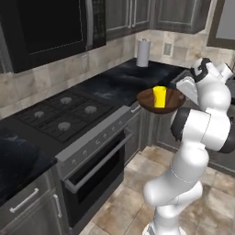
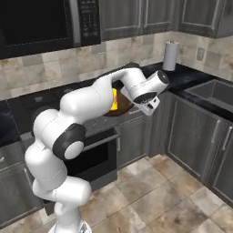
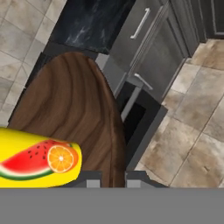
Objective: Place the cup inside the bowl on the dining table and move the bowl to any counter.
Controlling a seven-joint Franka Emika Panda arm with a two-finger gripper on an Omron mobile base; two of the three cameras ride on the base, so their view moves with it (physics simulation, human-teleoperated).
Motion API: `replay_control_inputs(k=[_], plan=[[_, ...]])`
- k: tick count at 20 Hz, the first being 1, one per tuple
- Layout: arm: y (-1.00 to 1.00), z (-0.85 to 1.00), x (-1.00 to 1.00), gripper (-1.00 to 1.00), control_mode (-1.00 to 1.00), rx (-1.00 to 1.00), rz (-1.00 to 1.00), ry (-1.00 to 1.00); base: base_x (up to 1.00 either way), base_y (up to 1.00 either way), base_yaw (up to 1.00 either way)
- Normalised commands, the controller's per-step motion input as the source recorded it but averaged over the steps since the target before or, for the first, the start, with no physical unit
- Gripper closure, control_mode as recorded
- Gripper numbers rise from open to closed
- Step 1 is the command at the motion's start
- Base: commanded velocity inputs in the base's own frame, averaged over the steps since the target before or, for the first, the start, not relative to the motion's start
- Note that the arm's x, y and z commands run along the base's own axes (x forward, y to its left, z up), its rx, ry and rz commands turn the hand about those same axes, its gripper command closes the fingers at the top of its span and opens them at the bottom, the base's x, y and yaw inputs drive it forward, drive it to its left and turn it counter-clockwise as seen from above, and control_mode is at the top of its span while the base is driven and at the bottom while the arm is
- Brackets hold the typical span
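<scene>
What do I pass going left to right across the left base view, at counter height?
Stove burners → wooden bowl with the yellow cup standing in it → gripper shut on the bowl's rim → the robot's white arm. A paper towel roll stands farther back on the counter.

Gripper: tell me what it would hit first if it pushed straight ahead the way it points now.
Judging by the hand view, the gripper, shut on the bowl, looks past it at the oven front; depth is unclear.

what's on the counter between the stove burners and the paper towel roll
Nothing sits on it. In the left base view, the black counter runs bare from the stove to the paper towel roll; the held bowl hangs out past its front edge.
</scene>
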Motion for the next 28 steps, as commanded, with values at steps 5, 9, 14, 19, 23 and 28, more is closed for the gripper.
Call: replay_control_inputs(k=[5,9,14,19,23,28], plan=[[0.00,0.00,0.00,1.00,1.00,0.00,0.00,0.00,0.40,-0.60,0.30],[0.00,0.00,0.00,1.00,1.00,0.00,0.00,0.00,0.13,-0.66,0.27],[0.00,0.00,0.00,1.00,1.00,0.00,0.00,0.00,0.21,-0.53,0.28],[0.00,0.00,0.00,1.00,1.00,0.00,0.00,0.00,0.32,-0.47,0.28],[0.00,0.00,0.00,1.00,1.00,0.00,0.00,0.00,0.16,-0.49,0.25],[0.00,0.00,0.00,1.00,1.00,0.00,0.00,0.00,0.12,-0.58,0.23]])
